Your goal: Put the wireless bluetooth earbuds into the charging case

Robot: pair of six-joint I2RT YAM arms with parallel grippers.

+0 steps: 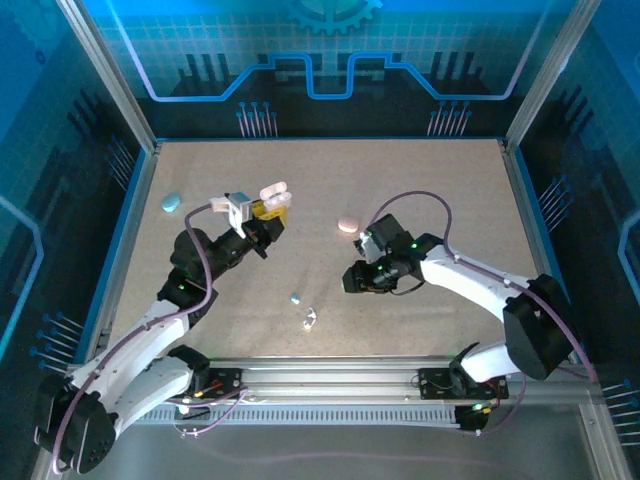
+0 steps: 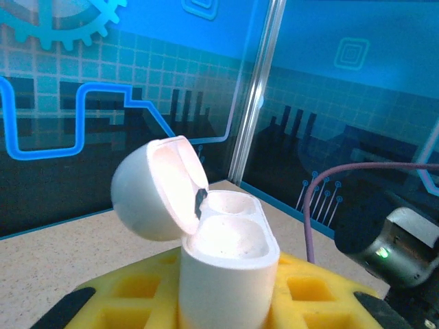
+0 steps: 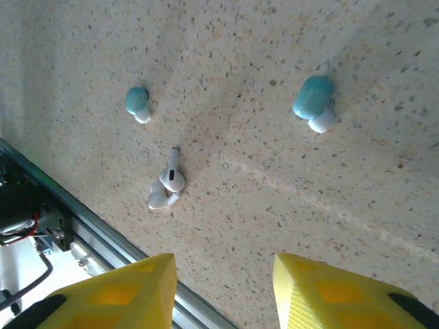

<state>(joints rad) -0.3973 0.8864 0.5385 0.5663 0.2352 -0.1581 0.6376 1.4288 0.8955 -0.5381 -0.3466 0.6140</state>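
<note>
My left gripper (image 1: 268,208) is shut on a white charging case (image 1: 273,192) and holds it upright above the table's middle left. In the left wrist view the case (image 2: 226,264) stands between the yellow fingers (image 2: 130,295) with its lid (image 2: 154,188) swung open; both wells are empty. My right gripper (image 1: 352,280) hovers right of centre, open, with nothing between its yellow fingertips (image 3: 147,281). On the table ahead of it lie two light blue earbuds (image 3: 137,104) (image 3: 314,101) and a pair of white stemmed earbuds (image 3: 167,184). From above, one blue earbud (image 1: 296,298) and the white pair (image 1: 309,320) show.
A closed pink case (image 1: 347,224) lies just behind the right gripper. A light blue case (image 1: 171,202) rests near the left wall. The metal rail (image 1: 330,372) runs along the near edge, close to the white earbuds. Blue walls enclose the table.
</note>
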